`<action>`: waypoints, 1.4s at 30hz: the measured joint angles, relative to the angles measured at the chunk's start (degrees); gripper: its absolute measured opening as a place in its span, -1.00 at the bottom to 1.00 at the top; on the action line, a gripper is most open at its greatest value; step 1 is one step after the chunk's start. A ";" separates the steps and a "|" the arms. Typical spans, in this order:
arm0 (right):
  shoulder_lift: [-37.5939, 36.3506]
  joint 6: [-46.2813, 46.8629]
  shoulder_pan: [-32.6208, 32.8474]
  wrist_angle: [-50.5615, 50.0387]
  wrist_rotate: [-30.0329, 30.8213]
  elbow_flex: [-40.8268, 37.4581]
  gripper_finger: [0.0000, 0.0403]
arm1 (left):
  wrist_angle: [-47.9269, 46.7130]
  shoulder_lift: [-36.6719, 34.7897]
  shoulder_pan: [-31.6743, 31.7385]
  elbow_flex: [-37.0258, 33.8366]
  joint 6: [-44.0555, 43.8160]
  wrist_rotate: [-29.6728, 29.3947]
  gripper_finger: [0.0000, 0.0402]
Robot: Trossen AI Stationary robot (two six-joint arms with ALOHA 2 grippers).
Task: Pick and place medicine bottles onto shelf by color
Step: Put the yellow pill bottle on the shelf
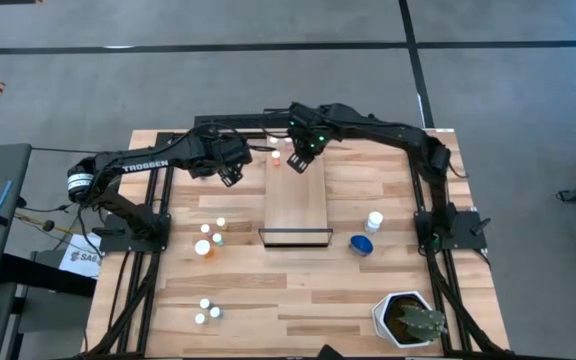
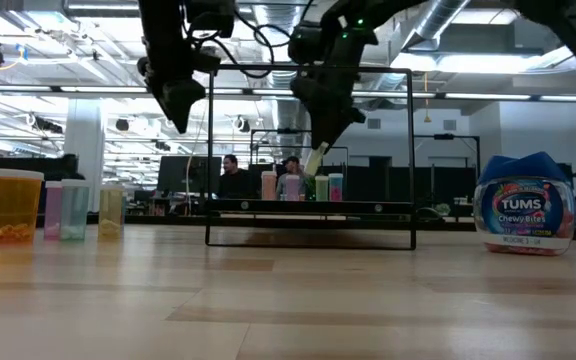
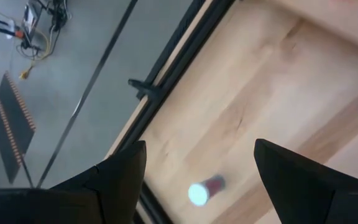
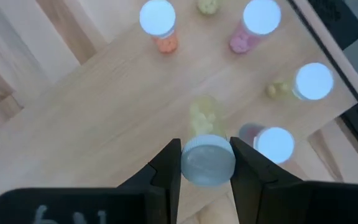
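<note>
Hovering over the far end of the shelf [image 1: 296, 200], the right pincer [image 4: 207, 163] is clenched on a yellowish bottle [image 4: 207, 158], gripped by its white cap, with the body hanging tilted below the fingers, as the low view shows. Directly beneath and just ahead of the pincer stand the bottles already placed: an orange one [image 4: 158, 22], a pink one [image 4: 260, 22], a yellowish one [image 4: 309, 83] off to the side, and a reddish one [image 4: 272, 143] just beside the pincer's own load. That last neighbour is the thing to watch, folks!

Over to the left pincer [image 3: 194, 168]: fingers spread wide, carrying nothing, waiting above the table's far edge with a single small bottle [image 3: 202, 190] lying below it.

Now, how to land this well? My read is that the bottle belongs with the other yellowish one, so the pincer should drift toward that bottle and away from the reddish cap at its side. The body hangs at a slant, so it wants levelling before touchdown, or it may tip on release. Come down slowly and set the base flat on bare shelf wood. Let go only once it stands, then lift straight up to clear the caps around it.

More bottles wait well behind the pincer on the table: a cluster [image 1: 208, 238] near the left arm's base and a white one [image 1: 373, 221] with the blue one [image 1: 361, 244] on the other side.
</note>
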 joint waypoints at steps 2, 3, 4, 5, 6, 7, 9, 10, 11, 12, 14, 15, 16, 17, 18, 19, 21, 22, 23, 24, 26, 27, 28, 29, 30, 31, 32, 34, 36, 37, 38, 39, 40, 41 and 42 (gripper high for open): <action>1.70 -0.01 0.00 -0.93 0.00 1.62 -0.43 | -0.91 0.00 0.00 -0.01 0.02 0.24 0.44; 2.50 -0.01 -0.01 -1.36 0.00 2.42 -0.43 | -1.36 -0.01 0.00 0.00 0.08 0.30 0.44; 3.35 -0.06 -0.10 -2.15 0.00 3.19 -0.43 | -1.72 -0.01 0.00 -0.02 0.07 0.32 0.44; 4.12 -0.46 -0.11 -2.84 0.00 3.89 -0.43 | -1.98 -0.01 0.00 -0.02 0.06 0.32 0.44; 4.83 -0.92 -0.13 -3.29 0.00 4.60 -0.43 | -2.34 -0.01 0.00 0.00 0.02 0.32 0.44; 5.41 -1.04 -0.15 -3.51 0.00 5.15 -0.43 | -2.75 0.00 0.00 0.00 0.00 0.33 0.44; 6.55 -1.14 -0.32 -4.30 0.00 6.29 -0.43 | -2.82 0.00 0.00 -0.01 0.02 0.32 0.44; 7.06 -1.34 -0.47 -4.79 0.00 6.85 -0.43 | -2.85 0.01 0.00 -0.01 0.02 0.34 0.44; 7.59 -1.52 -0.53 -5.40 0.00 7.45 -0.43 | -2.84 -0.01 0.00 0.00 0.02 0.32 0.44; 7.90 -1.52 -0.70 -5.74 0.02 7.84 -0.43 | -2.85 -0.01 0.00 0.00 0.02 0.32 0.44; 7.97 -1.42 -1.09 -6.15 0.00 7.98 -0.43 | -2.84 -0.01 0.00 -0.01 0.02 0.33 0.44; 7.95 -1.12 -1.29 -6.12 0.02 8.00 -0.43 | -2.84 -0.01 0.00 -0.01 0.02 0.34 0.44; 7.95 -0.78 -1.35 -5.98 0.02 8.00 -0.43 | -2.84 -0.01 0.00 -0.01 0.03 0.35 0.44; 7.95 -0.64 -1.48 -5.91 0.02 8.00 -0.43 | -2.83 0.00 0.00 0.00 0.02 0.35 0.44; 7.95 -0.62 -1.64 -5.93 0.03 8.00 -0.43 | -2.84 -0.01 0.00 -0.02 0.02 0.35 0.44; 7.95 -0.49 -1.71 -5.89 0.03 8.00 -0.43 | -2.82 -0.01 0.00 -0.02 0.02 0.32 0.44; 7.95 0.26 -1.89 -5.88 0.02 8.00 -0.43 | -2.80 -0.01 0.00 -0.02 0.04 0.33 0.44; 7.95 0.40 -1.92 -5.88 0.02 8.00 -0.43 | -2.78 -0.01 0.00 0.00 0.07 0.34 0.44; 8.14 0.41 -1.88 -5.80 0.02 8.00 -0.43 | -2.78 -0.01 0.00 -0.02 0.08 0.33 0.44; 8.67 0.35 -1.58 -5.31 0.02 8.14 -0.43 | -2.78 -0.01 0.00 -0.01 0.07 0.33 0.44; 9.46 -0.50 -1.24 -5.25 0.09 8.01 -0.43 | -2.73 -0.01 0.00 0.00 0.06 0.32 0.44; 9.73 -0.88 -1.19 -5.57 0.08 7.98 -0.43 | -2.74 0.01 -0.02 0.00 0.06 0.35 0.44; 9.88 -0.96 -1.13 -5.18 0.09 7.98 -0.43 | -2.73 -0.01 0.00 0.00 0.06 0.40 0.44; 9.95 -1.02 -1.09 -4.68 0.04 8.00 -0.43 | -2.73 0.00 0.00 -0.01 0.06 0.65 0.44; 10.06 -1.07 -1.07 -4.68 0.04 8.04 -0.43 | -2.73 -0.01 -0.01 -0.01 0.06 0.91 0.44; 10.37 -1.08 -1.11 -4.68 0.02 8.04 -0.43 | -2.73 -0.01 0.00 0.00 0.14 1.24 0.44; 10.61 -1.08 -1.13 -4.76 0.02 8.02 -0.43 | -2.71 -0.01 -0.02 -0.01 0.30 1.73 0.44; 10.75 -1.10 -1.16 -5.06 0.06 7.98 -0.43 | -2.71 -0.01 0.00 0.00 0.30 1.98 0.44; 10.56 -1.12 -1.19 -3.97 0.07 8.00 -0.43 | -2.69 0.00 -0.02 -0.01 0.30 1.97 0.44; 10.55 -1.12 -1.20 -3.81 0.08 8.00 -0.43 | -2.68 0.00 -0.02 -0.02 0.30 1.98 0.44; 10.55 -1.13 -1.20 -3.81 0.07 8.00 -0.43 | -2.67 -0.01 -0.02 0.00 0.30 1.96 0.44; 10.57 -1.20 -1.18 -3.78 0.07 7.98 -0.43 | -2.67 -0.01 -0.02 0.00 0.30 1.96 0.44; 10.57 -1.30 -1.27 -3.74 0.07 7.98 -0.43 | -2.67 -0.01 -0.02 -0.01 0.30 1.96 0.44; 10.57 -1.33 -1.36 -3.77 0.06 7.98 -0.43 | -2.67 -0.01 -0.02 -0.02 0.30 1.96 0.44; 10.57 -1.79 -1.47 -3.81 0.04 8.00 -0.43 | -2.65 0.00 -0.02 -0.01 0.29 1.96 0.44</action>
